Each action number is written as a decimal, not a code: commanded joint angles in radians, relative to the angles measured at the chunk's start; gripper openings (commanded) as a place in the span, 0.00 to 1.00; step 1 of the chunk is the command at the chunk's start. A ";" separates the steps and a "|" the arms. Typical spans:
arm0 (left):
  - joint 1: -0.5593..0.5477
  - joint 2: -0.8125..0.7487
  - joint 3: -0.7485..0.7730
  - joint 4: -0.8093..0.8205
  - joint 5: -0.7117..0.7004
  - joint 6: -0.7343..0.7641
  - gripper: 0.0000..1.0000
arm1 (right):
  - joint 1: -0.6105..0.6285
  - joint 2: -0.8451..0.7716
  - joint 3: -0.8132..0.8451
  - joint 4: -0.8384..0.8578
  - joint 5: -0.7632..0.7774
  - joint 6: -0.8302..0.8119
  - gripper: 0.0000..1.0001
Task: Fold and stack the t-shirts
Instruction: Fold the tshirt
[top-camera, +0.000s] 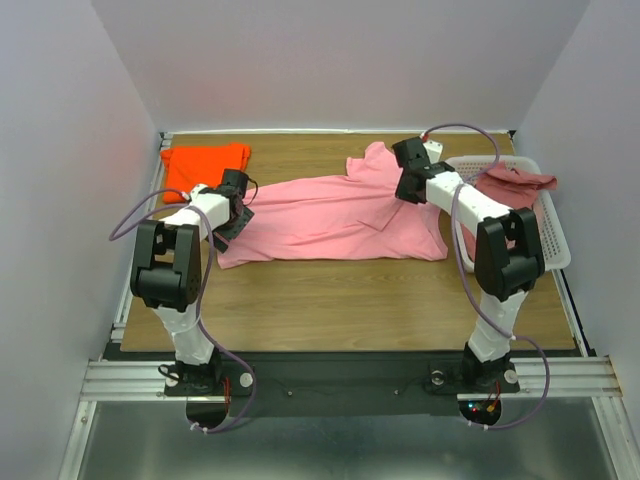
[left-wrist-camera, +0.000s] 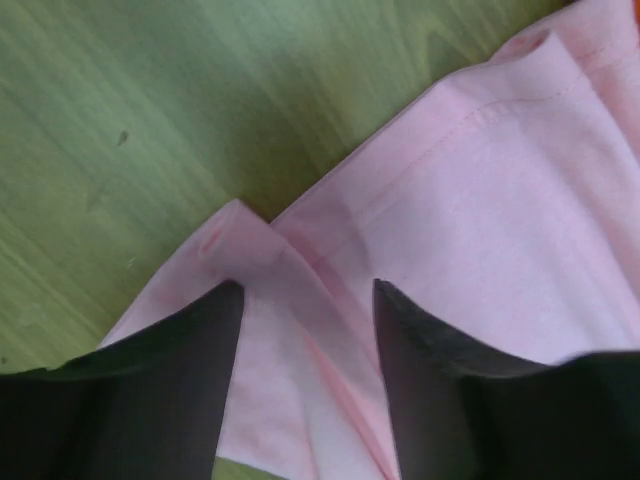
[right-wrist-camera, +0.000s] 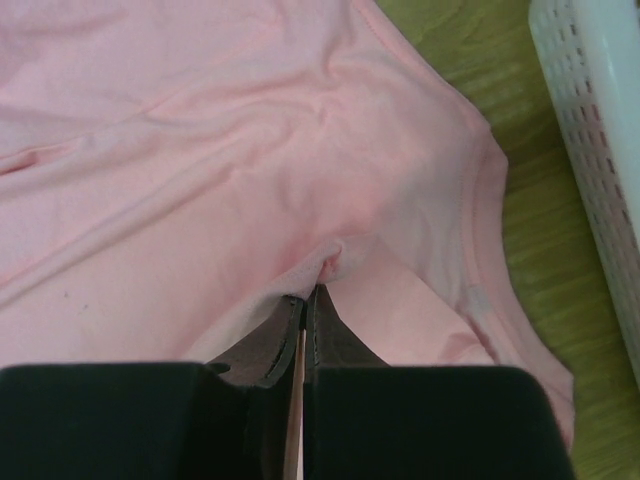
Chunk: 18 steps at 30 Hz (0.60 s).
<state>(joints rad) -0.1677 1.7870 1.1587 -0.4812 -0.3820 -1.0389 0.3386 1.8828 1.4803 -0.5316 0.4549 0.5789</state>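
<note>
The wooden tabletop (top-camera: 350, 300) is shown with a pink t-shirt (top-camera: 330, 215) spread unfolded across its middle, the length running left to right. A white mesh basket (top-camera: 556, 235) is set at the right edge, and a dusty rose t-shirt (top-camera: 515, 183) is heaped in it. An orange t-shirt (top-camera: 205, 165) is laid folded at the far left corner, apart from the pink one. The right end effector (right-wrist-camera: 305, 295) is clenched on a pinch of pink fabric near the shirt's right end. The left end effector (left-wrist-camera: 308, 287) is released, its fingers spread to either side of a raised fold at the hemmed edge.
</note>
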 joint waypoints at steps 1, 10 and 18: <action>0.005 0.000 0.041 0.001 -0.015 0.045 0.98 | -0.015 0.039 0.080 0.038 -0.019 -0.025 0.07; 0.005 -0.100 0.044 -0.013 -0.009 0.114 0.98 | -0.021 0.024 0.097 0.036 -0.139 -0.083 0.77; -0.003 -0.225 -0.103 0.061 0.077 0.157 0.98 | -0.021 -0.062 -0.104 0.111 -0.525 -0.077 1.00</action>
<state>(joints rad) -0.1680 1.6344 1.1393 -0.4545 -0.3500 -0.9180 0.3218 1.8645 1.4345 -0.4984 0.1528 0.5076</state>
